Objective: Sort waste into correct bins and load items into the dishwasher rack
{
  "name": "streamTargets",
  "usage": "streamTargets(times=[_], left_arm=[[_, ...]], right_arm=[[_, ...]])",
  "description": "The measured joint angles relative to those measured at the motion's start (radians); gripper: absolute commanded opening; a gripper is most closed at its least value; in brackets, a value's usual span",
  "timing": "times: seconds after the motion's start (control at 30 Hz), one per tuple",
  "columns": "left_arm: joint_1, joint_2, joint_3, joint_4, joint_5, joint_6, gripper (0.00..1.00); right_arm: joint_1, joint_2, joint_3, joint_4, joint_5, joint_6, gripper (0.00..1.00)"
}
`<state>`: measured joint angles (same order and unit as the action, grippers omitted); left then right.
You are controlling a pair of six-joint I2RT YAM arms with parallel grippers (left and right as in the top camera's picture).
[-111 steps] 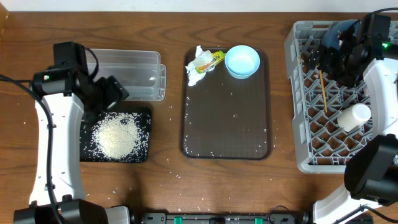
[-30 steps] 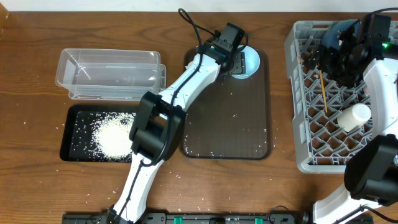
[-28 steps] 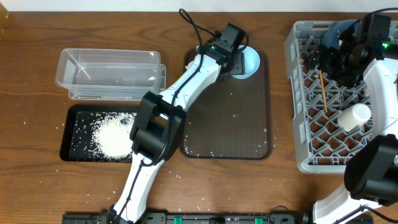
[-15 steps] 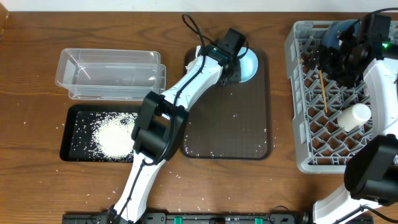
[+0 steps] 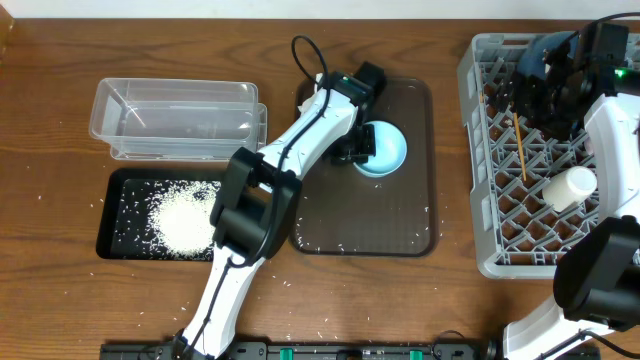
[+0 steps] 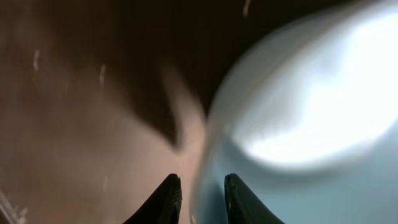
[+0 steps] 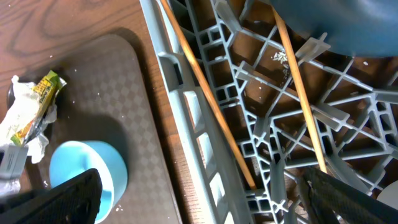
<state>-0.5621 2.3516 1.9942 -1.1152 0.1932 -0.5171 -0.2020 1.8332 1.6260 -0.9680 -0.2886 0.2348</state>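
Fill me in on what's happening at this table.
The left gripper pinches the rim of the small light-blue bowl on the dark brown tray. The grey dishwasher rack already holds a dark-blue bowl, chopsticks and a white cup. Rice sits in the black tray. The crumpled tissue and wrapper lie on the brown tray.

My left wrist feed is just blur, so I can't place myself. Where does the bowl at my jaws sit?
Observer: The small light-blue bowl sits mid dark brown tray, the left gripper at its rim.
Operator: Any waste on that tray?
Observer: Yes: a crumpled tissue and yellow wrapper lie near its far edge.
Operator: Is the rack empty?
Observer: No, the dishwasher rack holds chopsticks and a white cup.
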Motion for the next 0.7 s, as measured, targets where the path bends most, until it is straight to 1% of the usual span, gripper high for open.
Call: streamTargets(times=[0.1,0.2,0.27,0.4,0.43,0.53,0.6,0.63,0.67,0.7], left_arm=[[0.0,-0.053,-0.001,-0.082,0.039,0.0,0.28],[-0.002,-0.132,-0.001,-0.13,0.06,0.0,0.29],[-0.003,-0.177,-0.001,-0.153,0.068,0.002,0.34],[-0.002,-0.258,-0.001,-0.168,0.072,0.032,0.38],[0.0,-0.273,-0.001,-0.168,0.069,0.042,0.38],[0.019,-0.336,-0.001,-0.168,0.014,0.06,0.5],[0.051,-0.381,-0.001,-0.168,-0.043,0.068,0.5],[0.076,-0.406,-0.001,-0.169,-0.075,0.07,0.54],[0.107,-0.43,-0.001,-0.171,-0.108,0.072,0.68],[0.147,-0.455,-0.001,-0.175,-0.14,0.077,0.79]], right_arm=[[0.0,0.0,0.0,0.0,0.0,0.0,0.99],[0.0,0.0,0.0,0.0,0.0,0.0,0.99],[0.0,0.0,0.0,0.0,0.0,0.0,0.99],[0.0,0.0,0.0,0.0,0.0,0.0,0.99],[0.0,0.0,0.0,0.0,0.0,0.0,0.99],[0.0,0.0,0.0,0.0,0.0,0.0,0.99],[0.0,0.0,0.0,0.0,0.0,0.0,0.99],[0.0,0.0,0.0,0.0,0.0,0.0,0.99],[0.0,0.0,0.0,0.0,0.0,0.0,0.99],[0.0,0.0,0.0,0.0,0.0,0.0,0.99]])
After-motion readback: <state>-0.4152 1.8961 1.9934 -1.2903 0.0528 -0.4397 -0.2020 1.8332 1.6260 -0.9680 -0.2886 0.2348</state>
